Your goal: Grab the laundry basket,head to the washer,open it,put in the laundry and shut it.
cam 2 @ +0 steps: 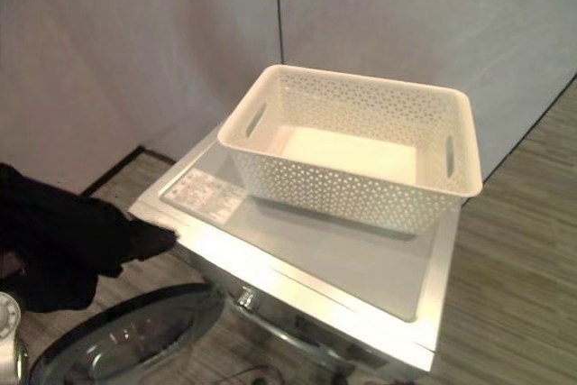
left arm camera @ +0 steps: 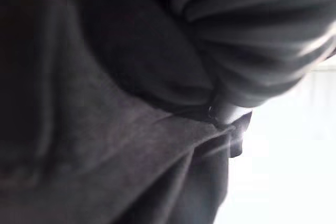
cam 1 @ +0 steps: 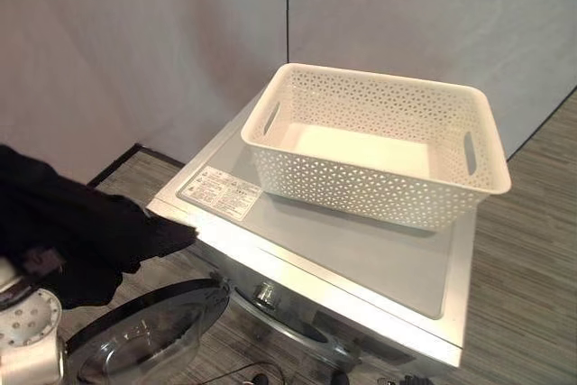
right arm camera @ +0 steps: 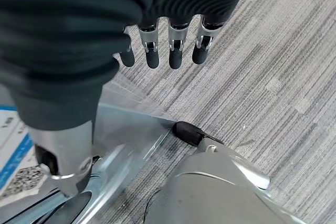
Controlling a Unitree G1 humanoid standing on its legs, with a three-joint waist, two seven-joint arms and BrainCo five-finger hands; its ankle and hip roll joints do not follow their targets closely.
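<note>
Washer: silver-grey front-loading washing machine (cam 1: 361,259) with a flat top, standing on striped grey flooring (cam 1: 532,250) before pale wall panels (cam 1: 135,42). Its round glass-fronted door (cam 1: 144,335) hangs swung open at lower left of the head views.

Basket: white perforated plastic laundry basket (cam 1: 379,182) with cut-out handles rests on the washer top, toward the back. Its inside looks empty.

Laundry: black cloth garment (cam 1: 81,232) is bunched in the air at the washer's front left corner, above the open door and well apart from the basket. In the left wrist view, dark folds of it cover the camera.

Left hand: buried in the garment; its fingers are clamped on the cloth, and the cloth is plainly carried by that hand.

Right hand (right arm camera: 163,45): hangs idle over the floor beside the washer, fingers straight and slightly apart, holding nothing.

Judgement: step in hand is loading; carrying and opening appear done. Next move calls for lowering the garment to the drum opening, hidden below the top edge, pushing it fully inside, then swinging the door shut.
</note>
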